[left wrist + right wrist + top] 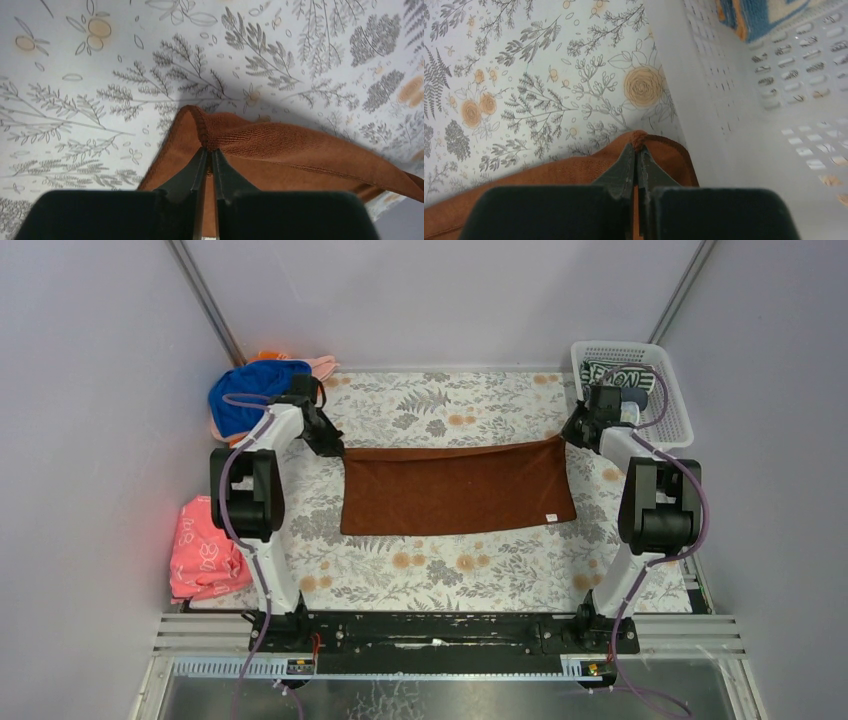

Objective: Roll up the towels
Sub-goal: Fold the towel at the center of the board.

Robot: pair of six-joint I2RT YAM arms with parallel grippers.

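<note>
**Now each gripper pinches one far corner of the brown towel**

The left gripper [209, 150] has its fingers squeezed together on one corner of the soft brown terry towel [300, 150]. The right gripper [638, 150] has its fingers squeezed together on the other far corner in the same way. The cloth bunches up a little right at both sets of tips. Between the two grippers, the towel's far edge runs across and dips a bit in the middle. From the fingers back toward the arm bases, the rest of the towel lies spread on the white flowery table cover [100, 75]. Just beside the right fingers, on their outer side, stands the white plastic basket with holes [734, 100]. Behind the left fingers sits a royal blue towel [245, 400] in a heap.

I think the job now is to fold the towel's far edge over toward the arm bases. To do it well, both arms should move together at the same height and pull the edge gently tight. The right fingers should not bump the basket.
</note>
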